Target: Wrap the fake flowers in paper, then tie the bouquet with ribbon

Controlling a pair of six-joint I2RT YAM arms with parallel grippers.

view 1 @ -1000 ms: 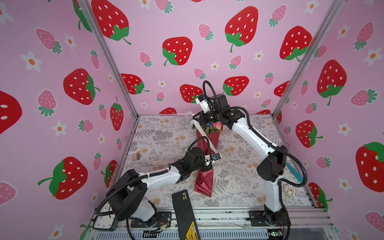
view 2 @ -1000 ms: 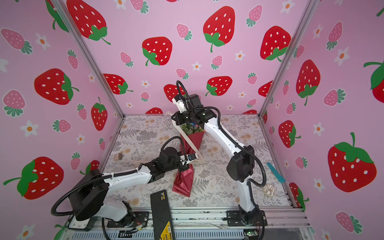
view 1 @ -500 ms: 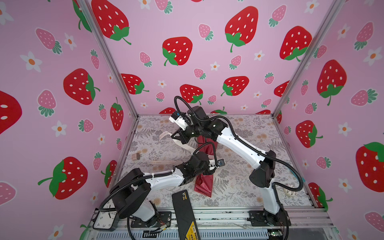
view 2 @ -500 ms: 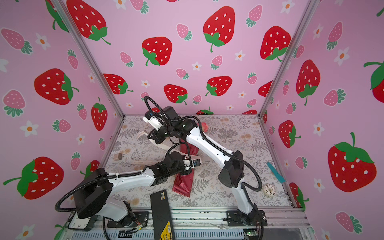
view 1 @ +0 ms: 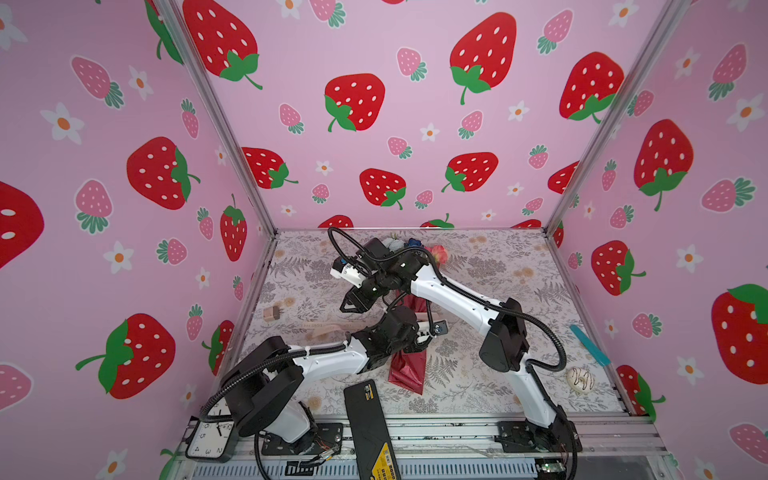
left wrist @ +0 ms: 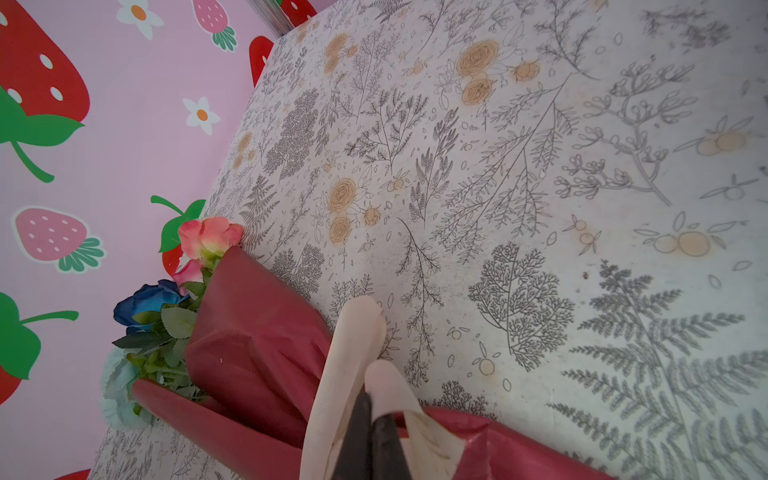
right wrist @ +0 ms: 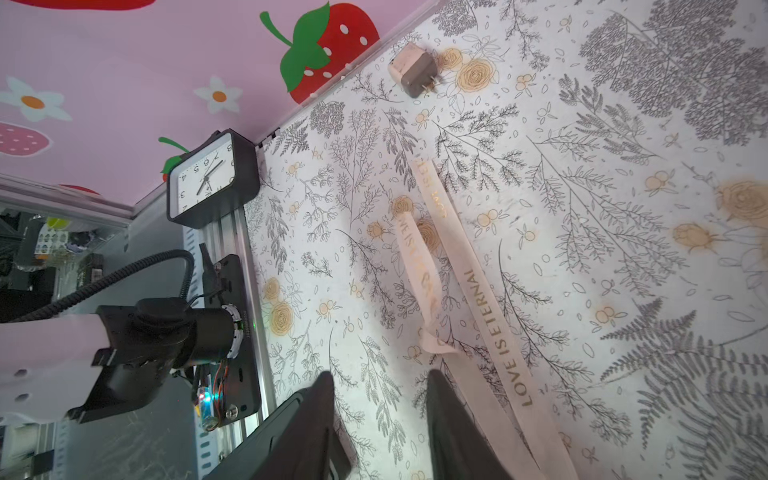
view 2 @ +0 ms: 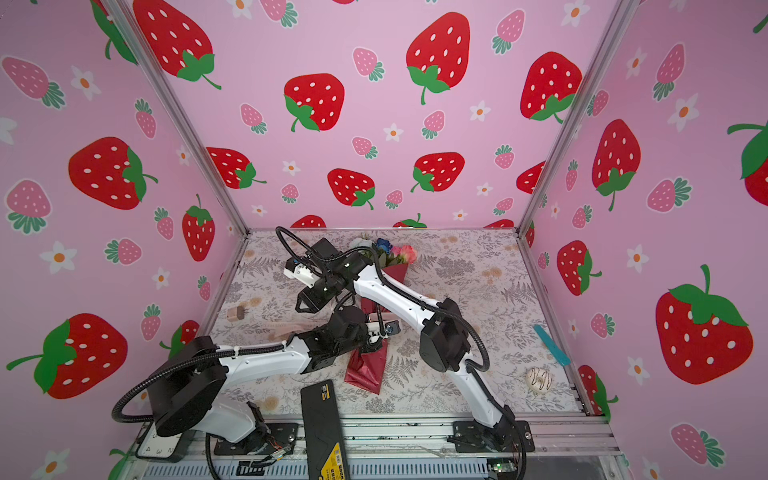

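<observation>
My left hand (left wrist: 371, 401) pinches the cream ribbon (left wrist: 353, 345) over the bouquet (left wrist: 257, 332); right hand (right wrist: 380, 386), at the bouquet's 10 o'clock, gapes empty

The walls (view 1: 415, 41) are pink with red and pink strawberries and white flowers. The table (view 1: 519, 270) is white with grey ferns and tan roses. The bouquet (left wrist: 257, 332) has dark red wrap, coral, dark blue and pale blue blooms, green leaves. The ribbon (right wrist: 490, 299) is cream with golden-brown lettering. The clock (right wrist: 208, 178) is black, white-faced.
</observation>
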